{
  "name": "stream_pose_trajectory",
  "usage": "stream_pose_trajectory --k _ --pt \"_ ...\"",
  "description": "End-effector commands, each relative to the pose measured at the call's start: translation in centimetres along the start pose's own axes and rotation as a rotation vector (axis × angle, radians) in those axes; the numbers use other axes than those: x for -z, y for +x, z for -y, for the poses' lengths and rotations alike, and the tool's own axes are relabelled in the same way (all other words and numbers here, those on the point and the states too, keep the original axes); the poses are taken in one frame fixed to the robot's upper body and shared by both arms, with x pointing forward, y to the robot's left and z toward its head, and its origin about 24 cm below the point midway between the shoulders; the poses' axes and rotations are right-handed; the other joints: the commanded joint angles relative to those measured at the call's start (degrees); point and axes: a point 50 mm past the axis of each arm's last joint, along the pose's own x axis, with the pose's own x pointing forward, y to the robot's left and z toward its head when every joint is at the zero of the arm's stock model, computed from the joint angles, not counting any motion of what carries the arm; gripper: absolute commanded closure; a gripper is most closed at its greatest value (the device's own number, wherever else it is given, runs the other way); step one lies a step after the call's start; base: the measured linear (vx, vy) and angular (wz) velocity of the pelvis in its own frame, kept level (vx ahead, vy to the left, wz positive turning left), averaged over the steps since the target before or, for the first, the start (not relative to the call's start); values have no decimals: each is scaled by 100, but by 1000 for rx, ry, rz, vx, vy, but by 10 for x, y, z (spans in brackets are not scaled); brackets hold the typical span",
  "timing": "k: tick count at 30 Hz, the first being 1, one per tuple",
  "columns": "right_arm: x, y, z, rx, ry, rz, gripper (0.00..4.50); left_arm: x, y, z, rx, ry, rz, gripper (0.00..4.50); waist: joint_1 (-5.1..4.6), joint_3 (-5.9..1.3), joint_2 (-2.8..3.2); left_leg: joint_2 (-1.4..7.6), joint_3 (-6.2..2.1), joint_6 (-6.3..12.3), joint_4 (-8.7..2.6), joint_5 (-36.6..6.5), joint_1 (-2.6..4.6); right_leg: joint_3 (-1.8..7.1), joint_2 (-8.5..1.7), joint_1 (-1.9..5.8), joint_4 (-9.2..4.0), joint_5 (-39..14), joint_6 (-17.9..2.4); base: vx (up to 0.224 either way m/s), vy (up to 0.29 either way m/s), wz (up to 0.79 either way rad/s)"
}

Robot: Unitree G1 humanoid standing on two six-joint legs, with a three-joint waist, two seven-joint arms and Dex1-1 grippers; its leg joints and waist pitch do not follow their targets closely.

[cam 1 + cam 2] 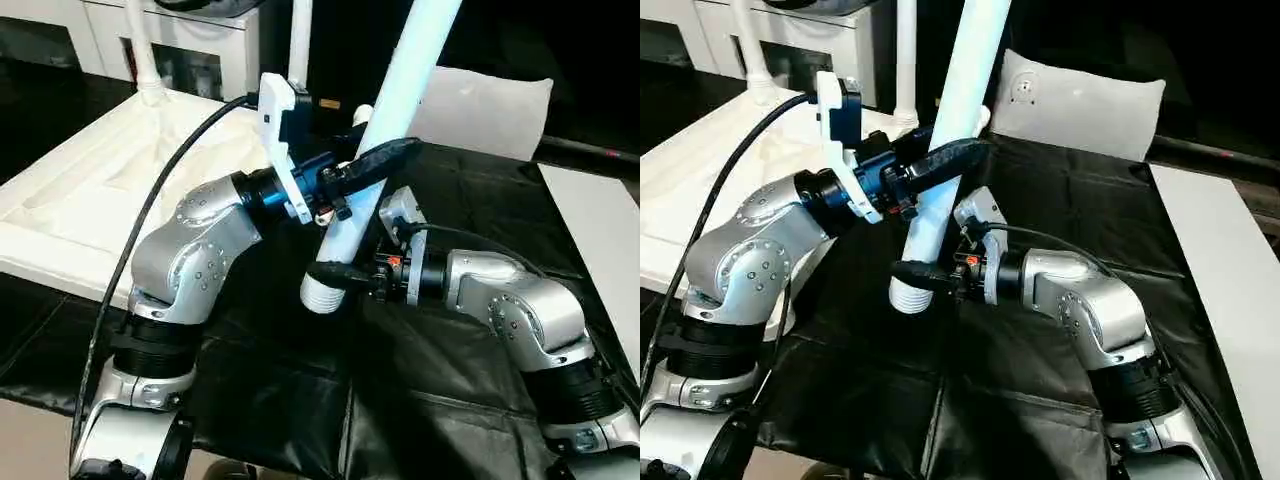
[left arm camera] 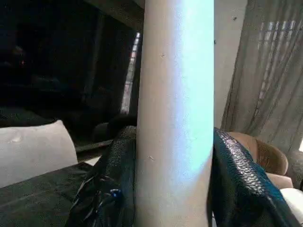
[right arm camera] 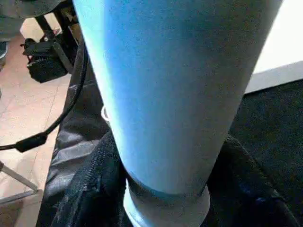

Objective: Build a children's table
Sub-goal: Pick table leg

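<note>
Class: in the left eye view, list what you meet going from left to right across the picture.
Tabletop → left gripper on the leg → pillow.

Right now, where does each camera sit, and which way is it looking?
Left eye: head, facing forward and down at the leg; silver forearms, left gripper, right gripper.
Right eye: same scene, slightly offset.
Left wrist: along its fingers clamping the leg.
Right wrist: along its fingers at the leg's threaded end.
Shared: every view shows the leg.
</note>
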Motion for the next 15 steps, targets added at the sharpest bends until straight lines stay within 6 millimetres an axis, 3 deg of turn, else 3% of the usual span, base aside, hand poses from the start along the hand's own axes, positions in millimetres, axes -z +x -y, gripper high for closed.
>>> stream_pose_trajectory --k 1,14,15 --pt "-5 -2 -1 -17 -7 26 256 -7 5 3 17 20 16 276 -2 -388 42 374 -107 -125 -454 -803 129 317 -669 232 -459 -1225 -882 0 0 0" --pt "0 -5 -1 -3 -12 23 258 -13 5 11 44 -18 43 276 3 -387 49 377 -112 -137 -458 -821 125 311 -665 237 -454 -1194 -895 0 0 0" --pt "1 -5 -1 8 -10 21 258 -14 6 14 60 -43 56 276 7 -385 83 374 -116 -148 -459 -845 126 313 -668 236 -454 -1210 -899 0 0 0"
